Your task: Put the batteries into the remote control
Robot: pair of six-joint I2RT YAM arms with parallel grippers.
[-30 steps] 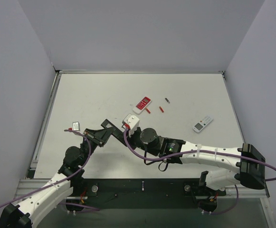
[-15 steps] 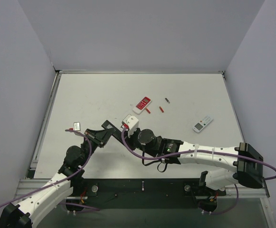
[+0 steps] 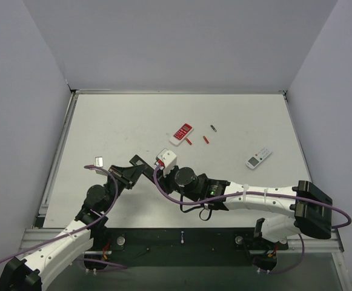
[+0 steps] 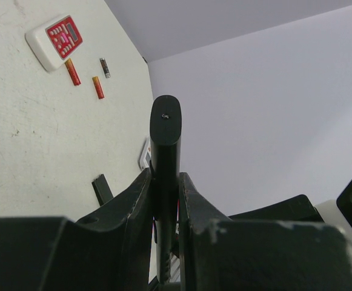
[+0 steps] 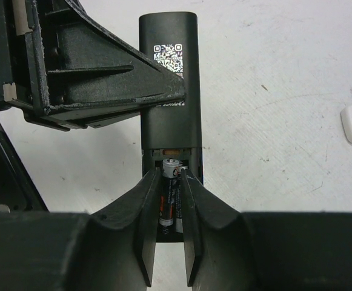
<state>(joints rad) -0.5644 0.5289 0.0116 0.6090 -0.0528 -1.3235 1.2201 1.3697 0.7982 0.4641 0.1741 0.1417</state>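
The left gripper (image 4: 165,182) is clamping tight on the remote control (image 5: 168,79), holding it well above the table (image 3: 133,115) near the near-left part of the surface, well in from the left edge. The right gripper (image 5: 169,182) is meeting it end-on. Its fingers (image 5: 148,206) are standing a narrow gap apart astride two batteries (image 5: 171,188) lying in the remote's open bay; I cannot tell whether they are pinching one.

Two loose batteries (image 3: 189,141) and a dark slim cylinder (image 3: 213,128) are lying mid-surface beside the red-and-white remote (image 3: 182,132). The white-grey remote (image 3: 258,157) is sitting toward the right edge. Bare surface is stretching along the far edge and into the far-left corner, giving free room there. Between the two grippers there is hardly any.

Compared with a second ago, the right wrist is sitting slightly nearer the near edge. The loose things are lying where they were.
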